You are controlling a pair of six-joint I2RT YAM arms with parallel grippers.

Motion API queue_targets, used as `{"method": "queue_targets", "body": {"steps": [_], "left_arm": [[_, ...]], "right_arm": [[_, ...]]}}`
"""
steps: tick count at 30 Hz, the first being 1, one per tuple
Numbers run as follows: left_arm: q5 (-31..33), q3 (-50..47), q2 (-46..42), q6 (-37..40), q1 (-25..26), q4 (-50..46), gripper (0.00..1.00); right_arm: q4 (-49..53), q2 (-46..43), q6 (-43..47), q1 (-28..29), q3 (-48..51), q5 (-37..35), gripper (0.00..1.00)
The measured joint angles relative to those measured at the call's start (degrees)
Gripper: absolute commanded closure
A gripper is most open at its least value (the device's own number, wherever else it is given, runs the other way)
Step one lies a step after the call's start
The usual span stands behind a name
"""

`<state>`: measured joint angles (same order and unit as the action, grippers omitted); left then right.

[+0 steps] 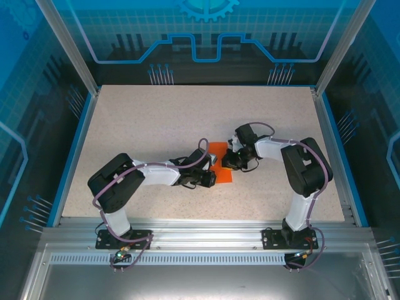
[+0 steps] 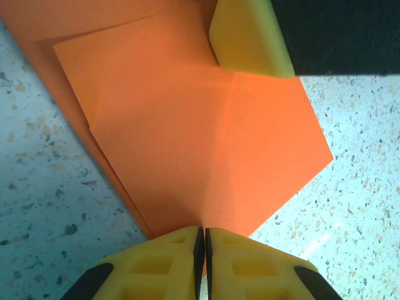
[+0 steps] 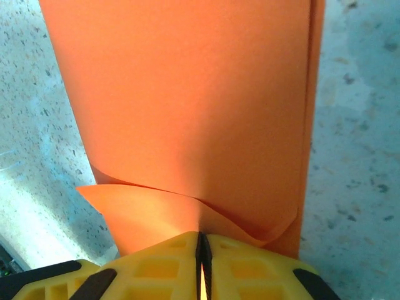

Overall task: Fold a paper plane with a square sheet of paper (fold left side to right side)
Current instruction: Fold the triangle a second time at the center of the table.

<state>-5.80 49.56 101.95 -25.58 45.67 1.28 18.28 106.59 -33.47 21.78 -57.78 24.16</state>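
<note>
While the square sheet of paper lies at the middle of the table, already in more than one layer, both arms meet over it; the left gripper has its jaws together, tips at the near corner of the sheet, and whether a layer sits between them I cannot tell; the right gripper is closed on a loose flap, which curls up just at its tips, with orange showing in the slit. In my judgement the step in hand is to carry this flap across and lay it flat; to do it well, the right arm should move low and slowly, so that the thin paper bends and does not tear or slip out; the edges should meet on the side where, in the right wrist view, two layers run nearly together; the left tips should keep the lower layers against the table, clear of the crease line; only when the edges agree should the fold be pressed, from the middle outward.
</note>
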Motion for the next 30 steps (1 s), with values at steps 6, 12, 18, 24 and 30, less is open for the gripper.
{"method": "queue_targets", "body": {"steps": [6, 12, 18, 24, 30], "left_arm": [[0.0, -0.2, 0.0, 0.0, 0.0, 0.6, 0.85], [0.0, -0.2, 0.0, 0.0, 0.0, 0.6, 0.85], [0.0, -0.2, 0.0, 0.0, 0.0, 0.5, 0.85], [0.7, -0.2, -0.2, 0.0, 0.4, -0.1, 0.85], [1.1, 0.2, -0.2, 0.0, 0.6, -0.9, 0.85]], "right_arm": [[1.4, 1.2, 1.2, -2.0, -1.6, 1.3, 0.87], [1.7, 1.4, 2.3, -5.0, -2.6, -0.2, 0.87], [2.0, 0.9, 3.4, -7.3, -2.8, -1.4, 0.87], [3.2, -5.7, 4.2, -7.7, -2.2, -3.1, 0.87], [2.0, -9.2, 3.2, -3.2, -0.4, -2.2, 0.87]]}}
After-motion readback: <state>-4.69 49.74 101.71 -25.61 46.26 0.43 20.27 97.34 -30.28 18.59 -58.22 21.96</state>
